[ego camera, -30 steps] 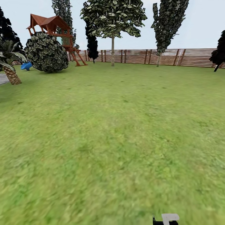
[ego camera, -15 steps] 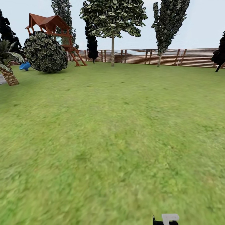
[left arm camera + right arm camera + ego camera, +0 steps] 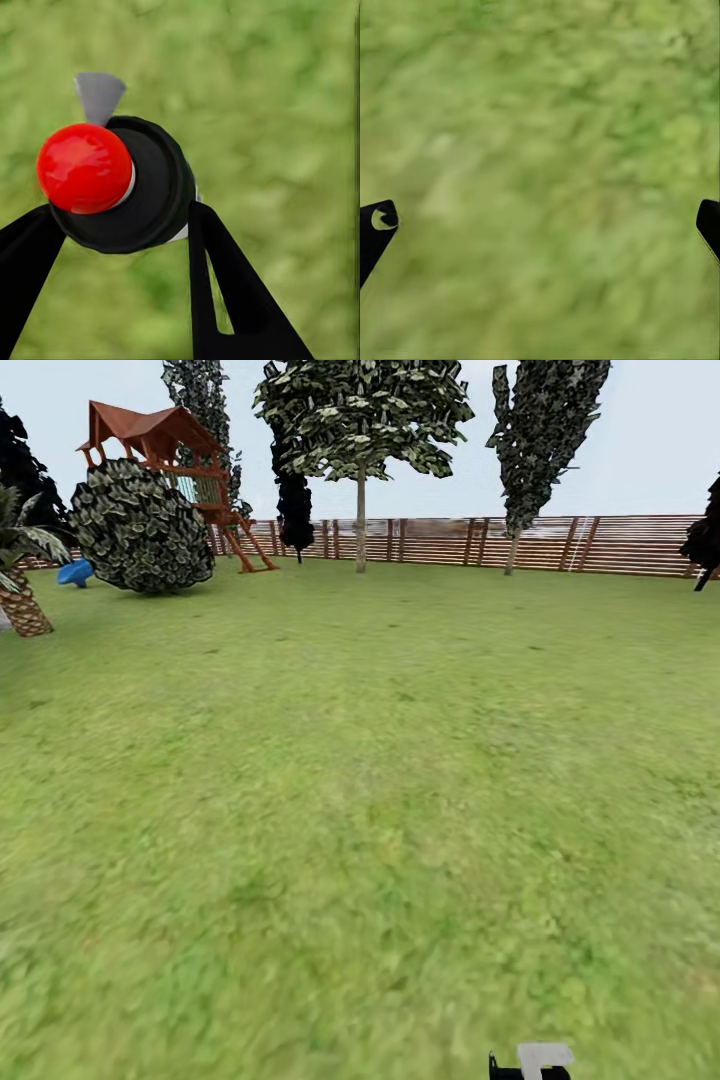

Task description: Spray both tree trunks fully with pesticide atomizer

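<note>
Closest in, the left hand is clamped on the pesticide atomizer, one black finger pressing each side of the dark bottle; its red top faces the wrist camera and a grey nozzle tab sticks out beyond it; the bottle is carried clear of the ground, lawn blurred behind it, so the pick-up looks done and the sprayer is simply being ferried along.

The right hand is spread wide, its fingertips far apart at the picture's edges with only grass between them; it holds nothing, presumably kept free because one hand is enough for the bottle.

From the head, a small grey and black piece pokes in at the near edge of the grass; I cannot tell which part it is.

Then open lawn runs well out; at the far left a palm-like plant, a round bush and a red-roofed play tower behind it.

Along the far edge stands the slatted fence; in front of it the two trees, one broad-crowned, one narrower; both trunks are well apart from the robot, so spraying, by my reckoning, waits on the drive across.
</note>
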{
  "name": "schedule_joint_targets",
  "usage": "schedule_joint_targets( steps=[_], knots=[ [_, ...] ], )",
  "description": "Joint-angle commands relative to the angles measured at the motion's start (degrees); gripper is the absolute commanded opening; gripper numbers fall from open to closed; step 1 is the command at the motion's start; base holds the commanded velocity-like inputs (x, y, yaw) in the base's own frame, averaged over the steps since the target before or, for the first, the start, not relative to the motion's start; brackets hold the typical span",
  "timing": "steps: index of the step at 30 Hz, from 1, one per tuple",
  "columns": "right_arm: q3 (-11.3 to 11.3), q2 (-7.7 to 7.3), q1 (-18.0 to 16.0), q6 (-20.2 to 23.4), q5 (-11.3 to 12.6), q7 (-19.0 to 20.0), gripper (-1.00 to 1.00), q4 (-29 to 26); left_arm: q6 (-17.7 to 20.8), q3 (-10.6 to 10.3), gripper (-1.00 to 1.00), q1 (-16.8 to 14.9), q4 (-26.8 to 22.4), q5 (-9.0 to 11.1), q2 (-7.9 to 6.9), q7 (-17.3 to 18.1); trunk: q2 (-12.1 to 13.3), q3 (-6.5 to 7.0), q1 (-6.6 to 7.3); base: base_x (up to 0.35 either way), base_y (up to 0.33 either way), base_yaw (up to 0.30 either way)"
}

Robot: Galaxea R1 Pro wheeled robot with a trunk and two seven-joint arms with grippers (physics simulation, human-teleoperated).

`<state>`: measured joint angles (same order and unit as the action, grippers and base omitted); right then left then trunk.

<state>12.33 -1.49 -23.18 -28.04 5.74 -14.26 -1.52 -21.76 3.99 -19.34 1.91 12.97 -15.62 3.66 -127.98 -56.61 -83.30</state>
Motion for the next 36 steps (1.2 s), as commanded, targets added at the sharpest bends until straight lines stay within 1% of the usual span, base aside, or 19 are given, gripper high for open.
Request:
schedule_joint_targets(
  steps=[1,36],
  knots=[
    [0.51,0.0,-0.03,-0.18,0.59,-0.07,1.0,0.03,-0.3,0.4,-1.0,-0.08,0.2,0.21,-0.02,0.39,-0.02,-0.05,-0.03,0.339,0.0,0.0],
    [0.51,0.0,-0.03,-0.18,0.59,-0.07,1.0,0.03,-0.3,0.4,-1.0,-0.08,0.2,0.21,0.06,0.47,-0.02,-0.05,-0.03,0.337,0.0,0.0]
  ],
)
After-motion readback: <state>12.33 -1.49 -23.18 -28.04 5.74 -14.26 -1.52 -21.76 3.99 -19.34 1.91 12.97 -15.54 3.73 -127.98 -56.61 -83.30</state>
